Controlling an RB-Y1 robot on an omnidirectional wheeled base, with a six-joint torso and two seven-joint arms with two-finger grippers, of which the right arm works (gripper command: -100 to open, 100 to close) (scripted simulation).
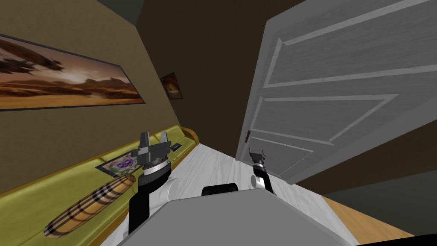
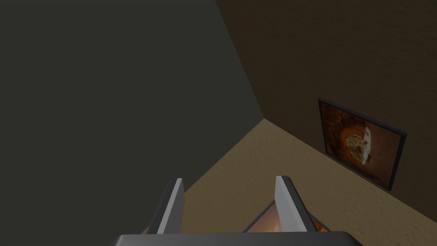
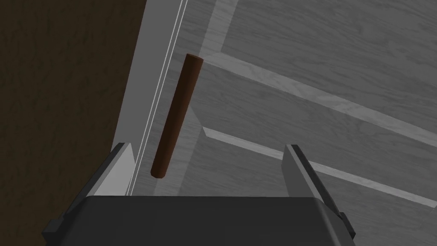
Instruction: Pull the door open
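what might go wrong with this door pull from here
1. The handle sits off centre ahead of the open right tool, near one finger, so closing may only clip it and slip.
2. That finger is at the door edge and could snag there.

A wide orange landscape picture hangs on the tan wall above a yellow-green sofa.
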